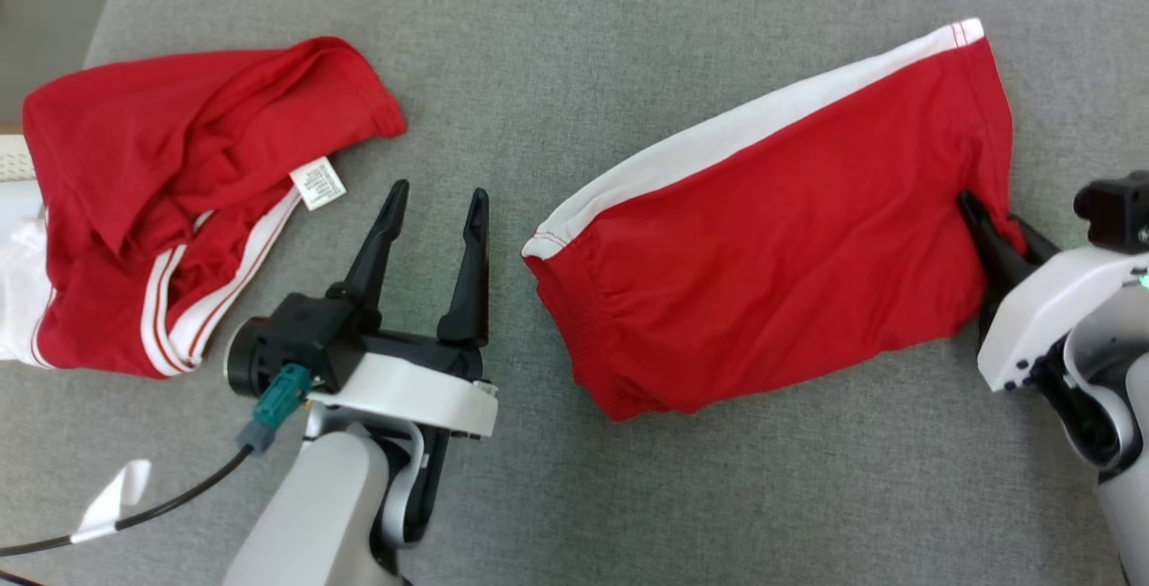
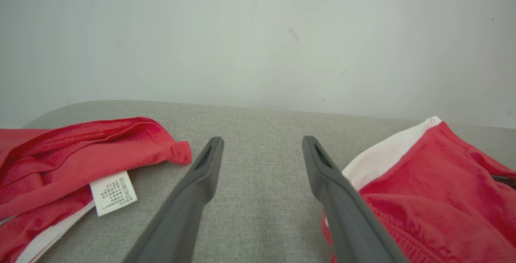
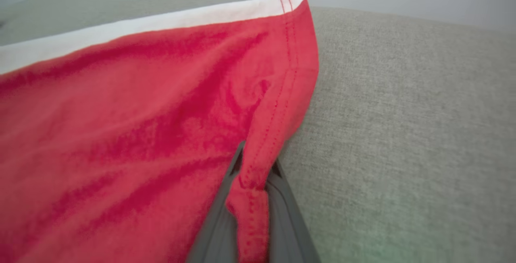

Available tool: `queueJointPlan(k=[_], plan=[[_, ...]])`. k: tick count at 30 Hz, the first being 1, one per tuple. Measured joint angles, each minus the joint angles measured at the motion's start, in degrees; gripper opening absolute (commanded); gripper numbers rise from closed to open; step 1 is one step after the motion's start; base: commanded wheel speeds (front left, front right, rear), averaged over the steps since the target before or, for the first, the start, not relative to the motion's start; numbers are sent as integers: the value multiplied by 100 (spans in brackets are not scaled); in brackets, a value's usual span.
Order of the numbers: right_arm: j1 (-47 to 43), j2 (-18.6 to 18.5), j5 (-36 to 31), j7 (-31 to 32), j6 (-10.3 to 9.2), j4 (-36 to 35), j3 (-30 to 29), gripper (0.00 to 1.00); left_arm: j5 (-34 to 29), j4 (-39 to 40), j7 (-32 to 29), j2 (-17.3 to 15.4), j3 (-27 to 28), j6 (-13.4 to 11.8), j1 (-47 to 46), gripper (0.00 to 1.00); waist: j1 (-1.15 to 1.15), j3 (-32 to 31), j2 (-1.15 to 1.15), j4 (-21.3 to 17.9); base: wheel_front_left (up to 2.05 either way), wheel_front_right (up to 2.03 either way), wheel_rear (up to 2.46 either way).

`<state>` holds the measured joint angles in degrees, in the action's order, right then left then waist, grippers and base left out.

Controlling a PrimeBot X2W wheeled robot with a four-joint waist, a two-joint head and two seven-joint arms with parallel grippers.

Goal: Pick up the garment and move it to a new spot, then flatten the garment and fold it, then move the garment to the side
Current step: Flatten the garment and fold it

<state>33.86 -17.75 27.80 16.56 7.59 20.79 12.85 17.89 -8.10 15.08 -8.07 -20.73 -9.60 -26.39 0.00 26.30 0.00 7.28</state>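
A red garment (image 1: pixel 772 245) with a white side band lies flat and folded over on the grey fabric surface (image 1: pixel 556 39), right of centre. My right gripper (image 1: pixel 990 216) is shut on its red hem at the right edge; in the right wrist view the stitched hem (image 3: pixel 258 166) is pinched between the two fingers, and the garment (image 3: pixel 141 114) spreads away to the left. My left gripper (image 1: pixel 440 191) stands open over bare surface just left of the garment, holding nothing. In the left wrist view that gripper (image 2: pixel 263 140) has the garment (image 2: pixel 435 198) to its right.
A second red garment (image 1: pixel 179 191) with white stripes and a white label (image 1: pixel 318 182) lies crumpled at the left, also in the left wrist view (image 2: pixel 80 146). White cloth (image 1: pixel 18 299) pokes out at the left edge. A black cable (image 1: pixel 179 496) trails from my left wrist. A pale wall (image 2: pixel 258 33) stands behind.
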Motion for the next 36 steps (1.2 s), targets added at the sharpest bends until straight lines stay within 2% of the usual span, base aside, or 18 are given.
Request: queueJointPlan(k=[4, 8, 16, 21, 28, 32, 36], plan=[[-600, 92, 63, -386, 0, -294, -255, 0, -8, 8, 0, -4, 119, 8, 162, 100, 0, -164, 0, -61, 0, 0, 0], [-1379, 347, 87, -719, 0, -626, -582, 0, 5, 55, 0, -59, 278, 4, 438, 100, 0, -374, 0, -213, 0, 0, 0], [-2430, 646, 18, -864, 0, -884, -1018, 0, 123, 167, -3, -148, 407, -89, 1039, 100, 0, -828, 0, -630, 0, 0, 0], [-2475, 664, -54, -956, 0, -780, -1205, 0, 127, 232, -67, -156, 342, -100, 1130, 100, 0, -1009, 0, -714, 0, 0, 0], [-2457, 632, -60, -960, -1, -644, -1224, 0, 127, 261, -92, -157, 223, -52, 1121, 100, 0, -1071, 0, -577, 0, 0, 0], [-2296, 537, -144, -946, -2, -1003, -949, 0, 127, 259, -91, -152, 192, -51, 1113, 100, 0, -1113, 0, -525, 0, 0, 0], [-1941, 557, -318, -673, -2, -1594, -352, 0, 127, 255, -87, -137, 172, -45, 1100, 100, 0, -1142, 0, -479, 0, 0, 0]])
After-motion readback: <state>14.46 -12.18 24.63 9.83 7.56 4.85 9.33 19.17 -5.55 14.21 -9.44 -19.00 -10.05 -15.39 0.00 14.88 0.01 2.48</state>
